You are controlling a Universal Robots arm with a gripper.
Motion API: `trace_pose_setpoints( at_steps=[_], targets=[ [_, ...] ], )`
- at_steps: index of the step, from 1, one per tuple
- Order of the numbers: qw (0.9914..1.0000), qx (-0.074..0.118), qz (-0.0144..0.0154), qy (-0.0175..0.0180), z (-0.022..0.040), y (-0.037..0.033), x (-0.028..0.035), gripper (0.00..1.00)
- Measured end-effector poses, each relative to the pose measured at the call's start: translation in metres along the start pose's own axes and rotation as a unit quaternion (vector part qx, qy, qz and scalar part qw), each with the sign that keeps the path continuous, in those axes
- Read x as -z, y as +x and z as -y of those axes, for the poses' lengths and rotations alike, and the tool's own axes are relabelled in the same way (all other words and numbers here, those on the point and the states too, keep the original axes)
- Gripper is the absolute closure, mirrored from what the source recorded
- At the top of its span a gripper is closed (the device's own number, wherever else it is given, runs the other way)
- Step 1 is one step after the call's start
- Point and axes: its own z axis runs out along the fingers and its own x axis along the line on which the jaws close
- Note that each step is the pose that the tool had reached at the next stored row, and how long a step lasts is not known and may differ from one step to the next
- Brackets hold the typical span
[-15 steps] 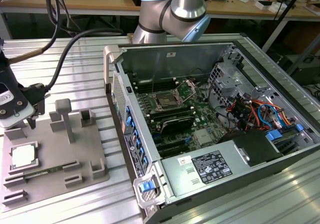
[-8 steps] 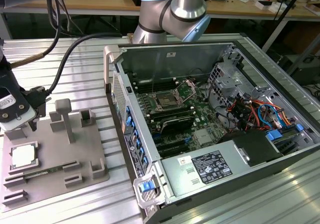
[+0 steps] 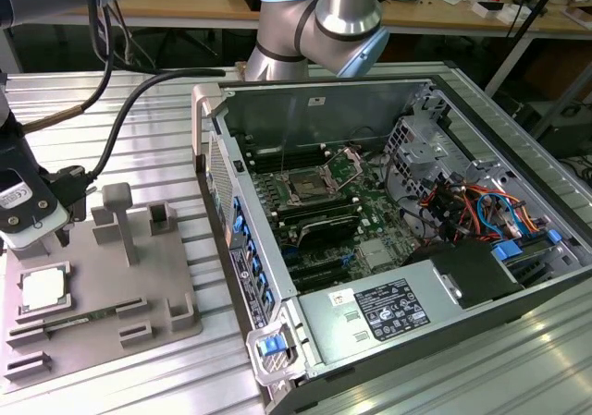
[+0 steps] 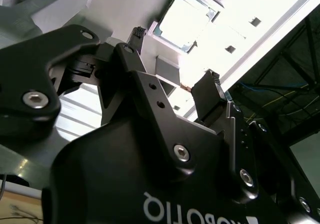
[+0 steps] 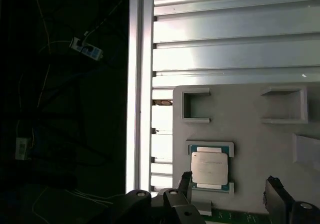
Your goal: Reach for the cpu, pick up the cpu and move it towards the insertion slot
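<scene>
Gripper [image 4: 175,57]: black, two fingers [image 4: 212,87] spread wide; released, nothing between the pads.
Gripper position: hangs over the end of the fixture [image 3: 139,290] at the exterior view's left, apart from the cpu [image 3: 43,288].
Cpu seating: flat in a square recess of the fixture, silver plate up, green rim showing.
Cpu and fingers: in the first wrist view one fingertip stands just beside the cpu's edge, the other well off past its opposite side.
Fixture body: grey plastic plate with raised posts and open recesses, lying on the table [image 3: 157,156].
Table surface: ribbed aluminium slats.
Case [image 3: 314,110]: open computer case on the table, to the exterior view's right of the fixture, well apart from the gripper.
Slot [image 3: 308,189]: square socket on the green board inside the case; dark centre, silver frame, bracket tilted up beside it.
Arm [image 3: 333,18]: silver-and-blue joints behind the case.
Cable [image 3: 120,128]: black, crossing the table towards the gripper's wrist.
</scene>
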Motion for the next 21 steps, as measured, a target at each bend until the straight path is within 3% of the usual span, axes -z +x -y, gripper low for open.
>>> trace_pose_setpoints(
  at_steps=[9,21],
  targets=[
    [1.0,0.0,0.0001,-0.0002,0.0011,0.0,-0.0018,0.34],
    [0.99998,0.0,0.0002,-0.006,0.008,0.0012,-0.0187,0.34]
  ],
)
